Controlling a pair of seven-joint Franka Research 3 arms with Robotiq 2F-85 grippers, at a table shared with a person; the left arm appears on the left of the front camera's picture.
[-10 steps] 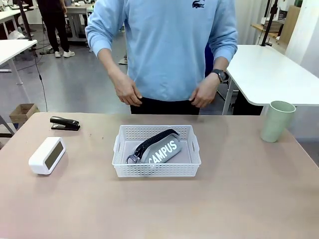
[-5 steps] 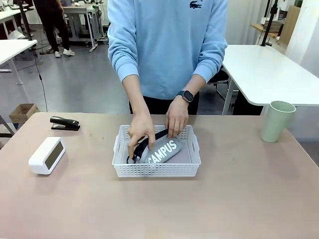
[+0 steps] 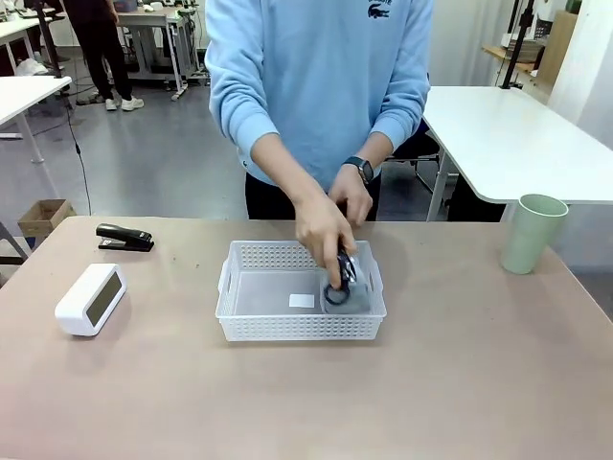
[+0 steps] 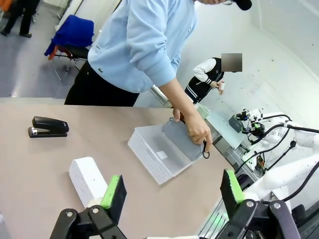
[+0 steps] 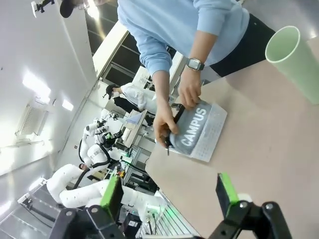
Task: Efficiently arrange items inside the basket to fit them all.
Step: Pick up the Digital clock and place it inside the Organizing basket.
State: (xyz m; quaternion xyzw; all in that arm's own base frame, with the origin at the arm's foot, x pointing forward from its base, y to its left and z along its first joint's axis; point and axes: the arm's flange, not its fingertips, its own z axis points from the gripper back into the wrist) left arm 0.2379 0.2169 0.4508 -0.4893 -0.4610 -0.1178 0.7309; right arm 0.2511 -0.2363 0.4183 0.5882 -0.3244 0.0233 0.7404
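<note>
Left gripper (image 4: 173,189) and right gripper (image 5: 168,193) spread wide, seemingly holding nothing.

The basket (image 3: 259,328) is seen to be moulded white plastic, smooth and faintly glossy, with its walls pierced by rows of small holes. At the basket's right end, the pouch (image 5: 197,127) is made of matt grey cloth with white print, and its black strap (image 3: 343,270) looks matt too. Left of the basket, the stapler (image 3: 124,237) is finished in slightly shiny black, and the white device (image 3: 91,299) in smooth matt plastic. Right of the basket, the cup (image 3: 533,233) is finished in matt pale green. The table (image 3: 460,383) under the basket is topped with a smooth, matt, pale brown surface.
</note>
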